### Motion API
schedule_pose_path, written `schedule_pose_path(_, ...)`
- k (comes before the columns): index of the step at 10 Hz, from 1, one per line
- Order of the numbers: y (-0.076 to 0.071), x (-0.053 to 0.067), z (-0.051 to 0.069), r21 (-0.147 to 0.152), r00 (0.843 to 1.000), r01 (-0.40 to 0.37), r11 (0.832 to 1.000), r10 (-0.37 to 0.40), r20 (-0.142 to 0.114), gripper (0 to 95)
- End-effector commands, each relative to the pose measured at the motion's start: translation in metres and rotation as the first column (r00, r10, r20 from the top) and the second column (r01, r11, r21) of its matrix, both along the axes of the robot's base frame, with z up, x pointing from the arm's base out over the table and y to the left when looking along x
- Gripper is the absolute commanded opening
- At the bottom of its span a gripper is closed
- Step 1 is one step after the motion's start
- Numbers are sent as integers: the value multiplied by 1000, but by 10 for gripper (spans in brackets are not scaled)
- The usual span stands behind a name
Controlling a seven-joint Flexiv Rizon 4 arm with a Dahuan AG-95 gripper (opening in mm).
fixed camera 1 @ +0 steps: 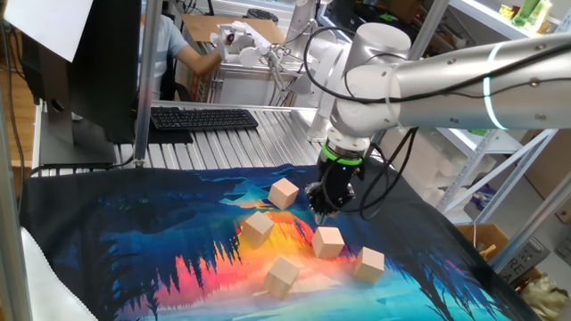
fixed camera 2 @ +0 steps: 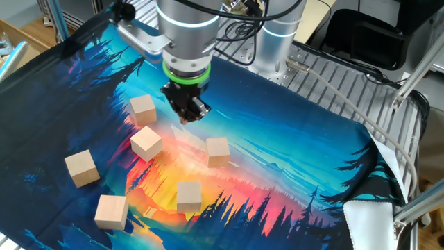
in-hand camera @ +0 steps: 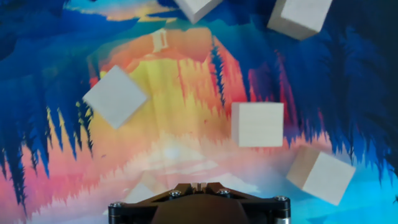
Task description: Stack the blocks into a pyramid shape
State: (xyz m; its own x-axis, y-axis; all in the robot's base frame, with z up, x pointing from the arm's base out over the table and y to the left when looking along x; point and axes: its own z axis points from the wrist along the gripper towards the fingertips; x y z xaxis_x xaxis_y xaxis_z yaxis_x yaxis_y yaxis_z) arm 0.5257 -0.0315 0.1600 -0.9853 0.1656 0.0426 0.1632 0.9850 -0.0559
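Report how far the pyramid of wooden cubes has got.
Done: nothing. The six light tan wooden cubes lie scattered singly on the colourful forest-print cloth; none rests on another and no base row is formed.
In hand: nothing. The black claw is shut and empty, hanging above the cloth between the cubes.
Left: gather a base row, then stack the upper layers.

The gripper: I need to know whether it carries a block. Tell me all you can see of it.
The gripper is black, below a green ring on a silver wrist. It points straight down at the printed cloth, jaws shut with nothing between them, among the scattered wooden blocks. It touches no block.
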Motion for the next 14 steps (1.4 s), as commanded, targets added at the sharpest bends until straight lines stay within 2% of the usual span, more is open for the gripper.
schedule_pose_path(1,-5,5,-2,-6,1000,6,1000,-6,9,190)
schedule_pose_path(2,-10,7,-6,-9,1000,8,1000,-8,25,190)
schedule_pose_path(3,-13,8,-9,-14,999,7,1000,-6,37,380)
schedule_pose_path(5,-18,9,-16,-15,999,-1,1000,2,45,380)
schedule_pose_path(8,-26,13,-25,-13,999,-30,999,31,42,380)
schedule_pose_path(14,-40,36,-37,-11,997,-76,997,76,23,380)
